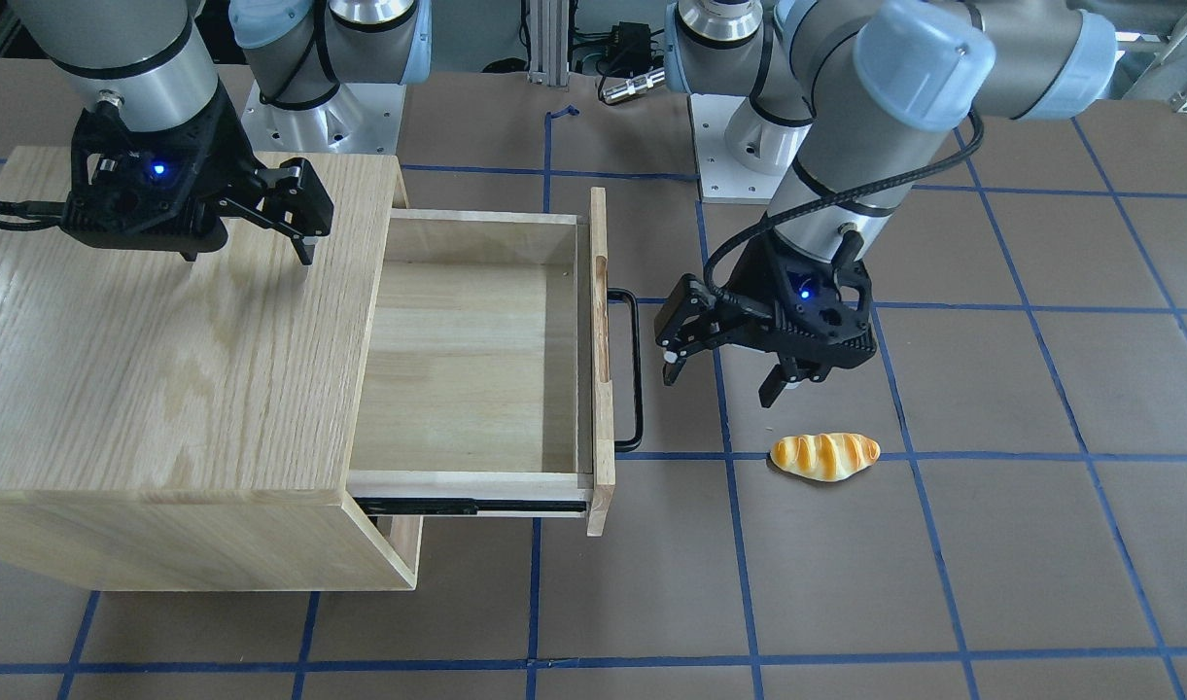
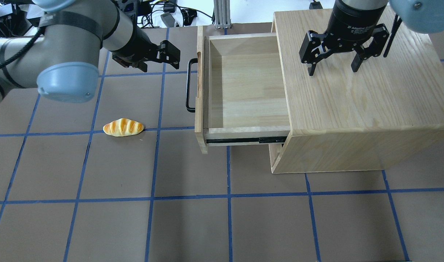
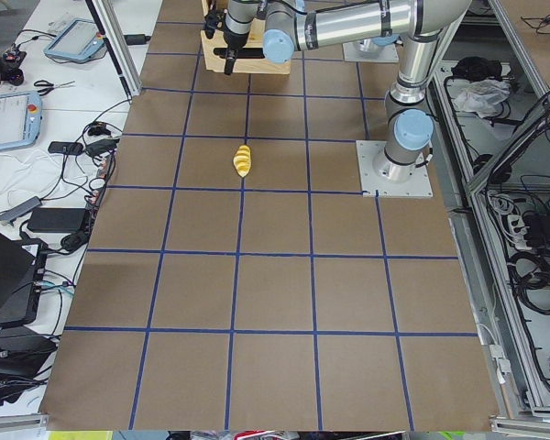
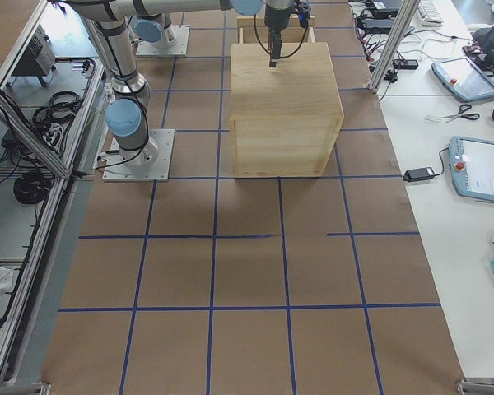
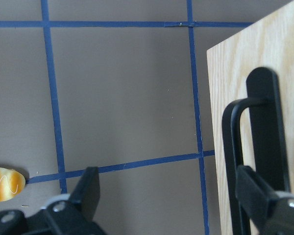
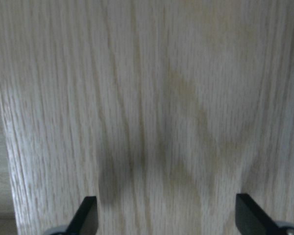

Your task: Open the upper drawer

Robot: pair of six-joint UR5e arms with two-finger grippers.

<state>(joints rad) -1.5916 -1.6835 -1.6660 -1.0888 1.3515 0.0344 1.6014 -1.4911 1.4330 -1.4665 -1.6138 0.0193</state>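
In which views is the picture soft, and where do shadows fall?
Right wrist view: the cabinet top looks soft, with faint shadows of the right pincer. Left wrist view: the floor tape is sharp. Front-facing view: evenly lit, the upper drawer crisp.

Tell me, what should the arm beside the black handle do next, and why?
Probably lift the left gripper clear, away from the handle. The upper drawer already stands pulled far out of the cabinet, and the gripper is open, beside the handle without touching it, so little seems left to pull.
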